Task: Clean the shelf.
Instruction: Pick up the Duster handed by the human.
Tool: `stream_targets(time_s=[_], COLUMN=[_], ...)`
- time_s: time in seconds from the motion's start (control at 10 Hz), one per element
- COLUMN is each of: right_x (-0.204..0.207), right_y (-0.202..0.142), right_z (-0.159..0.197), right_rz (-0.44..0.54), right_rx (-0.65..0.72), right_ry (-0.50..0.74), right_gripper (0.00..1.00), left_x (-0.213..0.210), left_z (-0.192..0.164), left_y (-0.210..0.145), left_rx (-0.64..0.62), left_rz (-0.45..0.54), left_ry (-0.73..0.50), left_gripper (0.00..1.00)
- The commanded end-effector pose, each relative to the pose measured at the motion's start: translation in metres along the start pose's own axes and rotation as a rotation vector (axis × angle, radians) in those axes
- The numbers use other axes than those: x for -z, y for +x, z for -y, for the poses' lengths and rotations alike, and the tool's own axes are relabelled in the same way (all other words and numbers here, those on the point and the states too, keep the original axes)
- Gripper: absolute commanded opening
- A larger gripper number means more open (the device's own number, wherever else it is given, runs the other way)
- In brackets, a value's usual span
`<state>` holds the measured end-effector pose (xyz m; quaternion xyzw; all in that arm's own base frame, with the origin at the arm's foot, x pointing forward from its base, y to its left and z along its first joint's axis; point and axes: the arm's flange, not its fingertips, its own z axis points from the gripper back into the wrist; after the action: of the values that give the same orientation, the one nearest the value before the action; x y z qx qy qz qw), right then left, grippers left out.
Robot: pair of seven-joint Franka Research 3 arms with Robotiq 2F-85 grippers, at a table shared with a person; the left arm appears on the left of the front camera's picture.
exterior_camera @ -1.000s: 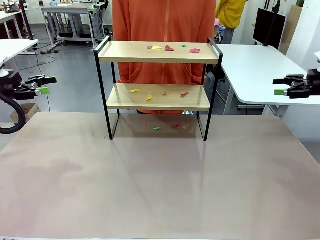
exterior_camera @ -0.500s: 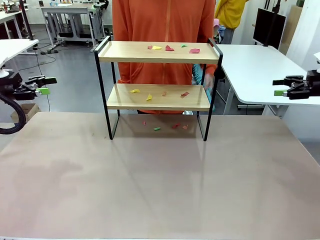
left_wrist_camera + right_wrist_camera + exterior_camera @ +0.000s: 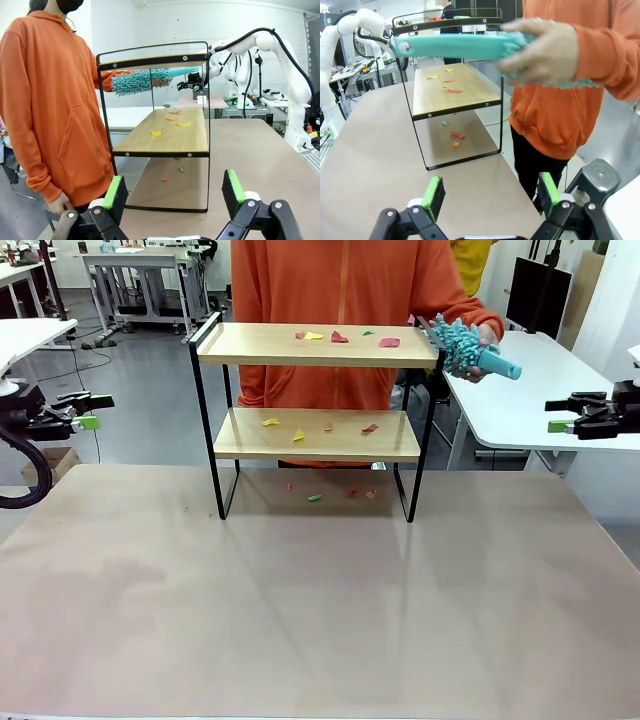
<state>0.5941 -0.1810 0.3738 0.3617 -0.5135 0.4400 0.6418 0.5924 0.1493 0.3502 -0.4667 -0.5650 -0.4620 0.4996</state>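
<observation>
Front view: fluffy teal duster [image 3: 460, 344] beside wooden, black-framed shelf [image 3: 250, 343].

The desk [image 3: 300, 620] across the lower frame offers open room. At centre top the shelf [image 3: 250, 345] blocks passage; a person's hand [image 3: 487, 337] with a duster [image 3: 455, 340] crowds its upper-right corner.

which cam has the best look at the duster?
Left wrist view: the duster shows side-on, fluffy head and handle both, by the shelf's top tier. Front view has it small, in the person's hand. Right wrist view catches the handle, blurred, head mostly behind the hand.
</observation>
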Motion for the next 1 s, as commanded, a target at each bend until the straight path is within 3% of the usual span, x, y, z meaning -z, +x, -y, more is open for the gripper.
stream_targets(time_s=[0.0,0.9], right_x=[0.0012,0.0], right_y=[0.0019,0.0], right_z=[-0.0012,0.0], right_rz=[-0.007,0.0], right_rx=[-0.003,0.0], right_ry=[0.003,0.0], right_gripper=[1.0,1.0], left_x=[0.0003,0.0003], left_z=[0.0002,0.0002], left_y=[0.0014,0.0014], left_rx=[0.002,0.002], left_rz=[-0.004,-0.004], left_ry=[-0.004,-0.004], left_gripper=[1.0,1.0])
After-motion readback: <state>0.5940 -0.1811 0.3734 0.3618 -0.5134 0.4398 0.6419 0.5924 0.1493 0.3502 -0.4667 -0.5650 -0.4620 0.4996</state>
